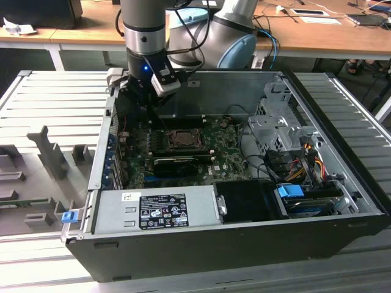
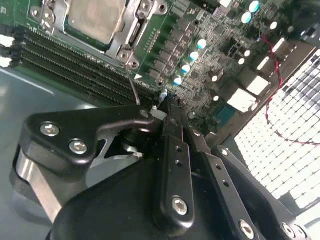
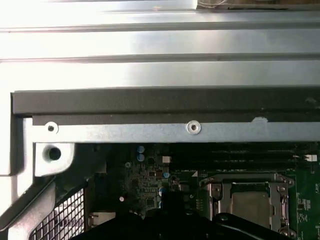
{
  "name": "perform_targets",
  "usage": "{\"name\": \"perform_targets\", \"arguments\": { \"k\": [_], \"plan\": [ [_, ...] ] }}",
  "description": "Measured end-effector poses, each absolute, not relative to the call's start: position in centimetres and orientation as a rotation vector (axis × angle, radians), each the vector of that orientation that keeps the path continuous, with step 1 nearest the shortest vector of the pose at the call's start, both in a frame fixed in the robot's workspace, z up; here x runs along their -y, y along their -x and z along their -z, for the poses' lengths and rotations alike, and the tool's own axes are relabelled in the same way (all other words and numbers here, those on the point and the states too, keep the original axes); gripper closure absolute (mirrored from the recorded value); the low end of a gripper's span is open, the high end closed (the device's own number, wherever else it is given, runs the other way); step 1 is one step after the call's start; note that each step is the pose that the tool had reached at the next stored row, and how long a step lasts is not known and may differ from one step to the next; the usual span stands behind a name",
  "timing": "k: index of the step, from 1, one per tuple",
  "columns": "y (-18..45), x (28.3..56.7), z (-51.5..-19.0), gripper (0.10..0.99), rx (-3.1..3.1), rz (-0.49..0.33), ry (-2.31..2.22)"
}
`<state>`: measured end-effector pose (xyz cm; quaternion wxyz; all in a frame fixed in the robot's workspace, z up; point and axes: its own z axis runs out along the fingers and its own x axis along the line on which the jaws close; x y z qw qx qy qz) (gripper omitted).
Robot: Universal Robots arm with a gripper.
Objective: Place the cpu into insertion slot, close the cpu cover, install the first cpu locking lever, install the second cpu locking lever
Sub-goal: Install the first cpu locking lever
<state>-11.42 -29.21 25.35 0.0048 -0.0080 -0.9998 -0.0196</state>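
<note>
The cpu [image 2: 95, 17] lies flat in the insertion slot [image 1: 181, 139], its dull metal face up. The silver cpu cover [image 2: 136, 36] is down around it, and the cut-out frames the chip. The same socket and chip [image 3: 248, 202] show in the first wrist view. A thin wire lever [image 2: 132, 82] rises from the socket's corner towards my fingertips. My gripper [image 2: 169, 106] hangs just beside the socket, black fingers [image 2: 172, 150] drawn together at the tips, with nothing between them. In the exterior view the gripper [image 1: 146, 107] sits over the board's back corner on that view's left.
A long black card [image 1: 174, 163] lies in front of the socket. Memory slots [image 2: 75, 70] run beside it. The case's back wall [image 3: 165, 102] and perforated grille [image 2: 282, 137] are close to the gripper. The power supply [image 1: 156, 207], drive cage [image 1: 278, 125] and cables [image 1: 305, 162] fill the rest.
</note>
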Motion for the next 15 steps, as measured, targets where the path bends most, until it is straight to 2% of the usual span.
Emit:
{"name": "perform_targets", "arguments": {
  "k": [15],
  "plan": [
    [5.7, 28.4, -25.3, 0.980, 3.131, 0.059, 0.025]
  ]
}}
